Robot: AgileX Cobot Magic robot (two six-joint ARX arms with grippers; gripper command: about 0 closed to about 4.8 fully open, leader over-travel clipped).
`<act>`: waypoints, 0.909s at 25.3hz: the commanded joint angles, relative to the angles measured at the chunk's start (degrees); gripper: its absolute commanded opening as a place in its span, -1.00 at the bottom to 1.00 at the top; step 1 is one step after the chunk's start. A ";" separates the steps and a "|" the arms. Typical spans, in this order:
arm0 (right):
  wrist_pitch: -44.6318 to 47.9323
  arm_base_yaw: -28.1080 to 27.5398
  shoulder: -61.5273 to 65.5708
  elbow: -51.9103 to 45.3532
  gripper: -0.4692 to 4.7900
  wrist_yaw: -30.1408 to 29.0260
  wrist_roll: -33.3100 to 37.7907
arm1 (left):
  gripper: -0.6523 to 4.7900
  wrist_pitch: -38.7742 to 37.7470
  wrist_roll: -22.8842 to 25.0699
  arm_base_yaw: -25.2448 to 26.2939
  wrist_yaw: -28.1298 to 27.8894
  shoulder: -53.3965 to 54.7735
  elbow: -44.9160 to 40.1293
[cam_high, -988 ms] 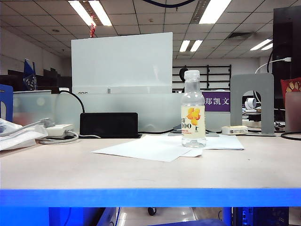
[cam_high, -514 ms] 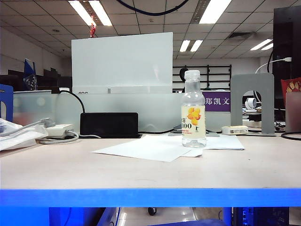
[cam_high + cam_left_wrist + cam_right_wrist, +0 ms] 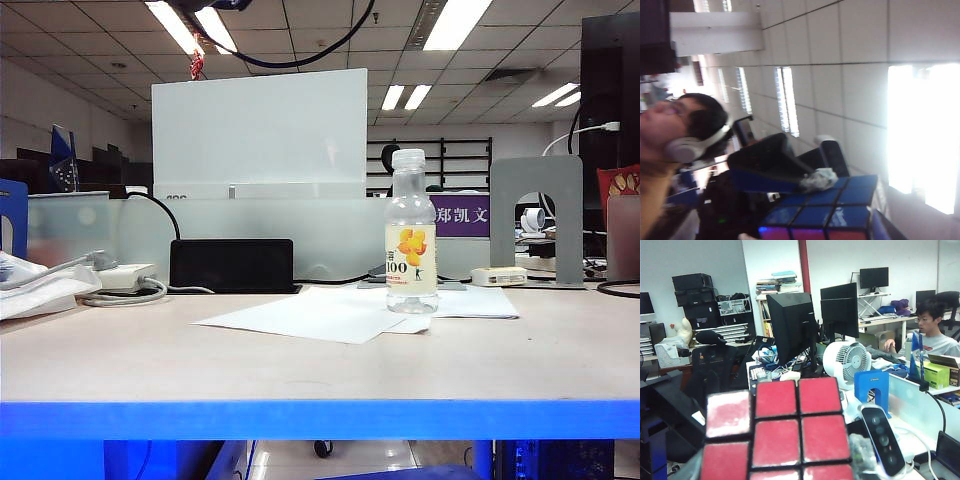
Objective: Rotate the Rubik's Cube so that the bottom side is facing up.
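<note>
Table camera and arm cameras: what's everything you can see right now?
Bottle: one, clear with a yellow label, standing on the paper.
Paper: a few sheets, white, mid-table.
Black box: one, at the table's back.
Bookend: one, grey, back right.
Table: one, beige with a blue front edge.
Fan: one, white, on a far desk.
Rubik's Cube: one, red and blue faces showing, held up out of the table camera's sight.
Right gripper: one, dark fingers clamped on the cube.
Left gripper: one, open beside the cube, fingers unseen.
</note>
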 commanded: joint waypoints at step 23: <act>-6.01 0.13 8.26 -0.04 -0.83 -3.45 -7.89 | 0.81 -16.63 46.69 19.17 27.28 -2.89 0.17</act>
